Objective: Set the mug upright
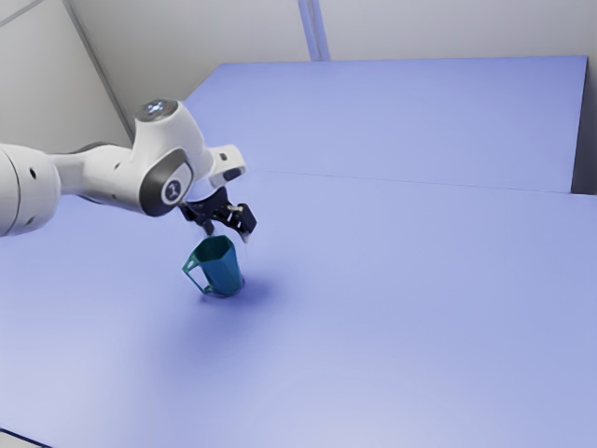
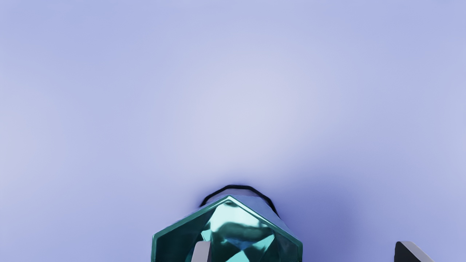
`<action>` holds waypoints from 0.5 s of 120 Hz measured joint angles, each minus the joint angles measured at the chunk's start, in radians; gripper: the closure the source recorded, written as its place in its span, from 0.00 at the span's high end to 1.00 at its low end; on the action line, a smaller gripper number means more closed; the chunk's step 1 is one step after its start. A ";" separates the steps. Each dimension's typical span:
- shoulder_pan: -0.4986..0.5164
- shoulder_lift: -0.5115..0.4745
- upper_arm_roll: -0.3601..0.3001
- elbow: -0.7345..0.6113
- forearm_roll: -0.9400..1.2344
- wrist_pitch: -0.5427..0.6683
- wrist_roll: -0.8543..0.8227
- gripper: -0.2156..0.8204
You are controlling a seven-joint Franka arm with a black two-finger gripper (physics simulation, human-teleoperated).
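End effector (image 1: 229, 234) fingers apart, I hover above the mug (image 1: 222, 271), which stands mouth up; its glossy sides look stiff, slippery, best pinched near the rim (image 2: 190, 216).

I am seeing a hard, smooth, highly glossy mug (image 2: 238, 218), its inner facets gleaming like polished metal or glaze. The bench (image 1: 420, 299) is showing a smooth, satiny face; beyond its far edge, the wall (image 1: 448, 28) is looking smooth and matt. My arm (image 1: 103, 175) is wearing smooth, plastic-like shells with a soft sheen, and my claw (image 1: 229, 234) is showing smooth, matt faces on its fingers (image 2: 413, 251).
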 joint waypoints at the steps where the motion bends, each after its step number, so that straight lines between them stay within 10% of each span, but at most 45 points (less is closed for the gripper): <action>1: 0.000 -0.003 0.000 0.001 0.000 0.000 0.000 0.73; 60: -0.002 -0.024 0.000 0.379 -0.007 -0.352 0.007 0.79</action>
